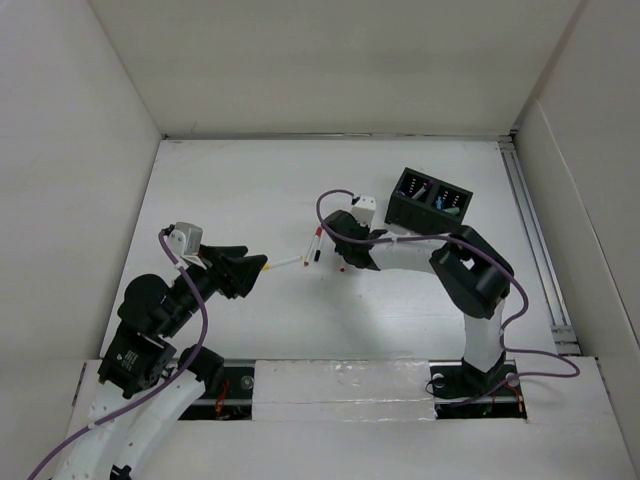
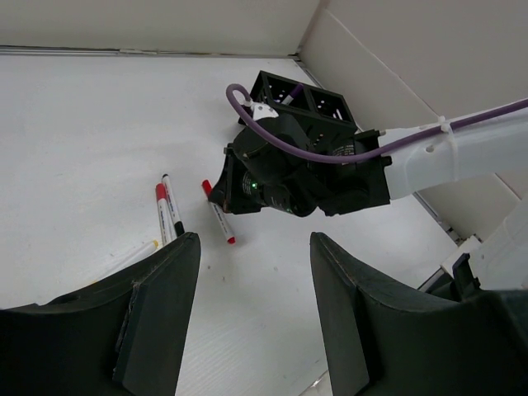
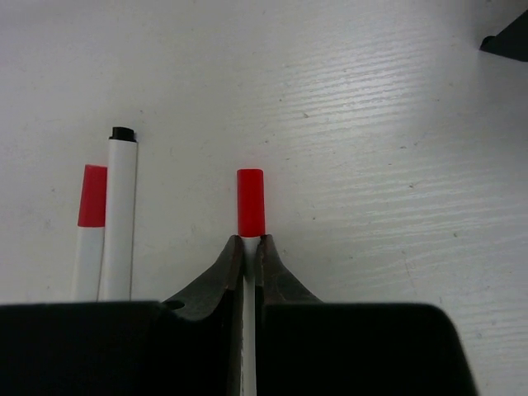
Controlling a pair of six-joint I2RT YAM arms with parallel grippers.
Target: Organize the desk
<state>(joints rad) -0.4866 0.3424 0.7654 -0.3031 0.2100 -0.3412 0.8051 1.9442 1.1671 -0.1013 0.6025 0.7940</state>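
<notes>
The white desk (image 1: pixel 250 190) holds several markers. My right gripper (image 1: pixel 340 256) is shut on a red-capped white marker (image 3: pixel 250 202), low at the desk surface; its red cap sticks out past the fingertips (image 3: pixel 233 256). The same marker shows in the left wrist view (image 2: pixel 219 216). Just left of it lie a red-capped marker (image 3: pixel 91 214) and a black-tipped marker (image 3: pixel 120 206), side by side. A yellow-tipped marker (image 1: pixel 285 263) lies further left. My left gripper (image 1: pixel 250 268) is open and empty, just left of the yellow-tipped marker in the top external view.
A black two-compartment organizer box (image 1: pixel 430 198) holding small items stands at the back right, behind the right arm. A metal rail (image 1: pixel 530 230) runs along the desk's right edge. White walls surround the desk.
</notes>
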